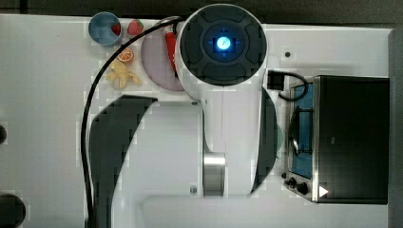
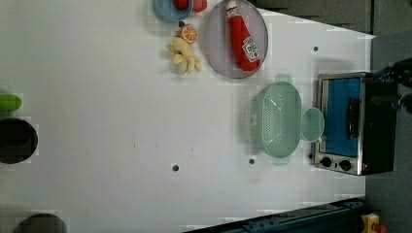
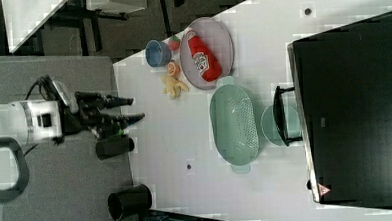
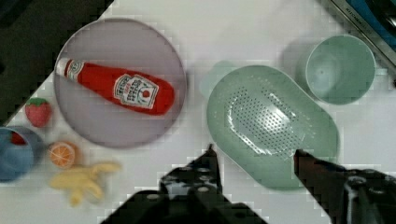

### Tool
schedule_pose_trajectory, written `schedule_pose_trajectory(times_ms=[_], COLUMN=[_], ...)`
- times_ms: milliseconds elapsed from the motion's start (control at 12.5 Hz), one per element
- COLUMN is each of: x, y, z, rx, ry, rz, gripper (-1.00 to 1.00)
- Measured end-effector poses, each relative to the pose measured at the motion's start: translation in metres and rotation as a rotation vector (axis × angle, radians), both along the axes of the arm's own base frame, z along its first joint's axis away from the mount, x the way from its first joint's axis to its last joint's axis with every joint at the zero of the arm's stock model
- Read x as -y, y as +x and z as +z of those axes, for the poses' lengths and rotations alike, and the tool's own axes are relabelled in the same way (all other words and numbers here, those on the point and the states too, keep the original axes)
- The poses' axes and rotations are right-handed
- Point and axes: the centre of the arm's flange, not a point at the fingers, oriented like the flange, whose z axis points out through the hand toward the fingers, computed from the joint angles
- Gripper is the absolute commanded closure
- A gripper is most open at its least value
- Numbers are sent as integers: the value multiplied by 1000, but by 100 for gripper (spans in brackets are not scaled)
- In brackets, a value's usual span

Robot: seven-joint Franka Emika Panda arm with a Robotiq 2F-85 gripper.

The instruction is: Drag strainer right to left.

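Observation:
The strainer (image 4: 271,121) is a pale mint-green oval colander dotted with holes. It sits upright on the white table with a tab handle at each end. In the left view the strainer (image 2: 277,120) lies just left of the toaster oven, with the smooth mint cup (image 2: 312,124) between them. My gripper (image 4: 254,156) hangs above the strainer's rim, open, with nothing between its dark fingers. In the right view the gripper (image 3: 138,108) is well above the table and apart from the strainer (image 3: 233,124).
A toaster oven (image 2: 350,124) stands close beside the cup (image 4: 338,67). A grey plate (image 4: 121,121) holds a ketchup bottle (image 4: 116,86). Near it lie a strawberry (image 4: 37,112), a blue bowl (image 4: 14,154), an orange slice (image 4: 63,154) and a banana (image 4: 81,179). The arm (image 1: 223,95) covers the top view's middle.

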Motion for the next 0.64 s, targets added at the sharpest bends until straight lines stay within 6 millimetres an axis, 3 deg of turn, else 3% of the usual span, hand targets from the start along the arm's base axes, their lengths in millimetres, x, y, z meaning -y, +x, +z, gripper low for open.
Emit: schedule_pose_trajectory(times_ms=[80,160,240,320,480,640], x=[2,3,3,7,13,16], y=[-41,-81,-110,-132,-155,-139], z=[-5,3,20,42,83,93], rx=[-97,-143,-118,-72,34,149], ry=[-6,-1,17,13,20,2], rz=[-23,-34,-39,-47,-62,-69], gripper=[-59,-82,-100,-100,-100,-100])
